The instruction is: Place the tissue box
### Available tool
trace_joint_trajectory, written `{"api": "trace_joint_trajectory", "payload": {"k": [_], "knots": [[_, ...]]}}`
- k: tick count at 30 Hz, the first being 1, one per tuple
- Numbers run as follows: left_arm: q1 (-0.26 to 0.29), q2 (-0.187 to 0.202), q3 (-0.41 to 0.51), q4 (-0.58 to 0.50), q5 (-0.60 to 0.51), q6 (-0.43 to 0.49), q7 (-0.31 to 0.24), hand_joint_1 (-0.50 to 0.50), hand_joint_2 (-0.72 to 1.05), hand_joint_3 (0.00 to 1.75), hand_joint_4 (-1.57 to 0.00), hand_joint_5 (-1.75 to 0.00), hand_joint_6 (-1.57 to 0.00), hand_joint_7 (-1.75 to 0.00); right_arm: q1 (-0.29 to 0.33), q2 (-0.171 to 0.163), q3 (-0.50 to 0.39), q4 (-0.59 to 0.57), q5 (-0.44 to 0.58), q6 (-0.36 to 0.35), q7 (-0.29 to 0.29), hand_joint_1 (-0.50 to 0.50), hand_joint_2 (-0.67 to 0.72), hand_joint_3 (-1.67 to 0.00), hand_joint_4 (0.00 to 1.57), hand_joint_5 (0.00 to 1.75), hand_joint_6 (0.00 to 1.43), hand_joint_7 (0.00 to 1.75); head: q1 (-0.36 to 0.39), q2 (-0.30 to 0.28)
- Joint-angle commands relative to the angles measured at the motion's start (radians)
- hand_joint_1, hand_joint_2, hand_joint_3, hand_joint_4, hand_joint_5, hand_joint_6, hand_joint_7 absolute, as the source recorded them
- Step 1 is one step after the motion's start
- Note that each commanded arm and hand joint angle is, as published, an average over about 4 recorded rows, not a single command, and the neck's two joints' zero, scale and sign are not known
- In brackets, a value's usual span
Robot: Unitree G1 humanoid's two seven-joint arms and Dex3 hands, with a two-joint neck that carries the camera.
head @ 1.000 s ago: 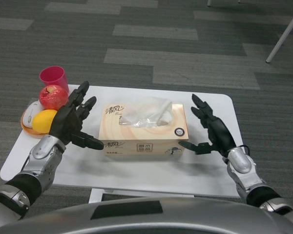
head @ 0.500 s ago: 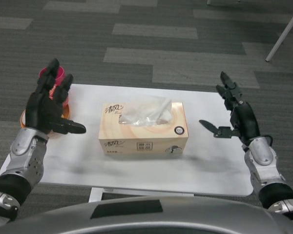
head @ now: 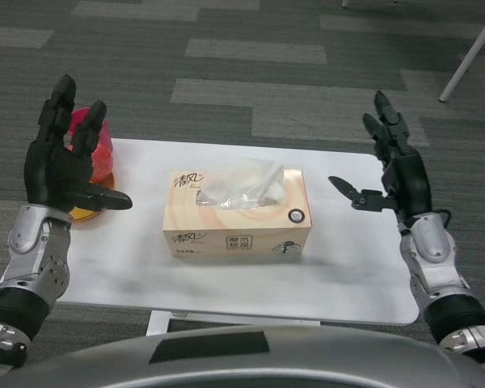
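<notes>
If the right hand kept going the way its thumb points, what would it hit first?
Probably the tissue box. The right hand is open, its thumb aimed left across bare table, with nothing visible between, though its height above the table is unclear.

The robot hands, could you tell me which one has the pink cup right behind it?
The left robot hand: the pink cup peeks out behind its fingers, while the right robot hand has only floor behind it.

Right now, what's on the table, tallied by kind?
Tissue box: 1
Pink cup: 1
Orange plate: 1
Total: 3 in view. The left hand covers most of the plate, so anything on it is hidden.
</notes>
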Motion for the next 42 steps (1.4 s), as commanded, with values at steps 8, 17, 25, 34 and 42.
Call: {"api": "trace_joint_trajectory", "payload": {"k": [8, 17, 25, 34, 42], "knots": [[0.004, -0.002, -0.021, -0.093, -0.003, -0.009, 0.009, 0.5, -0.19, 0.0, 0.0, -0.41, 0.0, -0.07, -0.059, 0.015, 0.12, -0.085, 0.005, 0.023, -0.051, -0.42, -0.41, -0.63, 0.0, 0.39, 0.0, 0.07, 0.006, 0.009], [-0.003, -0.002, -0.028, -0.158, 0.009, -0.009, 0.016, 0.5, -0.15, 0.0, 0.0, -0.41, 0.0, -0.07, -0.086, 0.023, 0.182, -0.123, 0.004, 0.028, -0.068, -0.42, -0.41, -0.63, 0.0, 0.39, 0.0, 0.07, 0.014, 0.023], [-0.004, -0.002, -0.028, -0.176, 0.012, -0.009, 0.02, 0.5, -0.19, 0.0, 0.0, -0.41, 0.0, -0.07, -0.095, 0.02, 0.192, -0.149, 0.004, 0.036, -0.075, -0.42, -0.41, -0.63, 0.0, 0.39, 0.0, 0.07, 0.016, 0.039], [-0.01, -0.014, -0.028, -0.19, 0.012, -0.009, 0.024, 0.5, -0.19, 0.0, 0.0, -0.41, 0.0, -0.07, -0.109, 0.017, 0.2, -0.154, 0.004, 0.036, -0.08, -0.42, -0.41, -0.63, 0.0, 0.39, 0.0, 0.07, 0.021, 0.059], [-0.014, -0.016, -0.028, -0.19, 0.012, -0.009, 0.029, 0.5, -0.19, 0.0, 0.0, -0.41, 0.0, -0.07, -0.112, 0.02, 0.201, -0.155, 0.004, 0.036, -0.081, -0.42, -0.41, -0.63, 0.0, 0.39, 0.0, 0.07, 0.018, 0.074]]}}
